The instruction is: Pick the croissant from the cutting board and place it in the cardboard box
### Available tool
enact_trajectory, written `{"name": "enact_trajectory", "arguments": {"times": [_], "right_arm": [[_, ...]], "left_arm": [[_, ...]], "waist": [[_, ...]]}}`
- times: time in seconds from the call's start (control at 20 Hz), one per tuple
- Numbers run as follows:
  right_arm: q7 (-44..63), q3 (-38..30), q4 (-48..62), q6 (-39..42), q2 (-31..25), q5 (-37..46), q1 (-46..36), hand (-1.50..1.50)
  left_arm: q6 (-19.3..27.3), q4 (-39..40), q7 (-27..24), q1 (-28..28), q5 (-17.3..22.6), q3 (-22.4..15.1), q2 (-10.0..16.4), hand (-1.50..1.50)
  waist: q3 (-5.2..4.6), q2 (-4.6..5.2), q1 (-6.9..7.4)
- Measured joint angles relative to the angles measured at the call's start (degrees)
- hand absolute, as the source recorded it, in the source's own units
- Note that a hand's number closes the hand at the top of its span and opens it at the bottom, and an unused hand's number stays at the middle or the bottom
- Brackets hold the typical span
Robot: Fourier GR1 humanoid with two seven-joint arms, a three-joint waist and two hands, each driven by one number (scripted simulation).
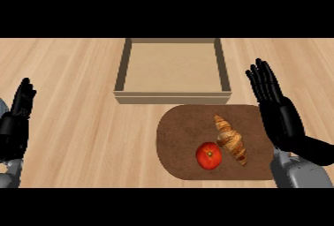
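Fingers (264,81) of the right hand (282,121) are straight and spread, holding nothing; the hand stands upright over the right edge of the cutting board (186,128). The croissant (231,140) lies just beside it on the board's right half, long axis running near to far. It is apart from the hand and appears to touch or nearly touch the tomato (209,156) at its left, though contact cannot be confirmed. Judged light, soft and flaky, it is liable to crush or shed; best taken across its thick middle, from the side away from the tomato. The cardboard box (172,97) sits directly beyond the board, open-topped, with its low front wall to be cleared. Open room exists above board and box, and the counter (78,88) offers space to the left. The left hand (16,123) rests open at the left edge.
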Motion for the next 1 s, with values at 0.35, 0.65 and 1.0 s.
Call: {"name": "enact_trajectory", "arguments": {"times": [0.35,0.65,1.0], "right_arm": [[2.8,3.2,4.2,17.5,-7.7,-5.0,-4.8,-1.5],[-12.2,6.7,10.9,27.3,-18.0,5.2,-3.5,-1.5],[-29.9,6.5,26.7,30.6,-20.8,8.0,-6.8,-1.5]], "left_arm": [[-0.4,4.3,3.7,0.8,-2.6,0.0,2.3,0.0],[-1.1,6.6,7.6,0.4,-3.6,-1.6,2.4,0.0],[-2.3,8.8,10.5,-2.7,-4.6,-1.9,1.9,0.0]], "waist": [[-0.1,0.08,-0.08],[0.23,0.8,-0.47],[0.36,0.94,0.05]]}}
